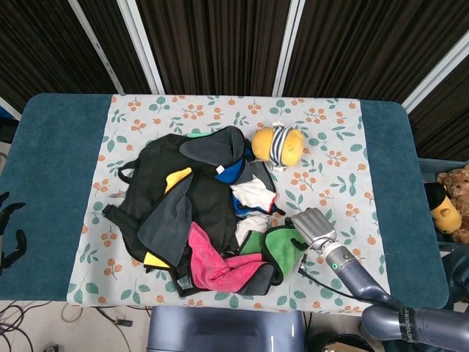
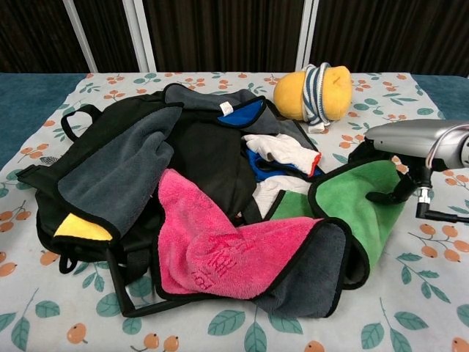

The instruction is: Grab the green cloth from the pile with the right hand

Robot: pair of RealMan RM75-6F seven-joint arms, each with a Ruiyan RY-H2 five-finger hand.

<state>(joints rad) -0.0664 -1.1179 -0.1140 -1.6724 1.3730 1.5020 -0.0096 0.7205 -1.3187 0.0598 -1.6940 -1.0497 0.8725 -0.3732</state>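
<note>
The green cloth (image 1: 277,245) (image 2: 350,199), edged in black, lies at the right side of the pile, partly under a grey one. My right hand (image 1: 312,225) (image 2: 407,140) sits over its right edge with the fingers curled down into the fabric, gripping it. That edge stands raised off the table. At the far left edge of the head view my left hand (image 1: 9,233) hangs off the table, dark fingers apart and holding nothing.
A pink cloth (image 1: 217,262) (image 2: 218,246) overlaps the green one's left side, with black and grey cloths (image 2: 139,161) behind. A yellow plush with a striped band (image 1: 277,144) (image 2: 314,91) sits behind the pile. Plush toys (image 1: 448,199) lie past the table's right end.
</note>
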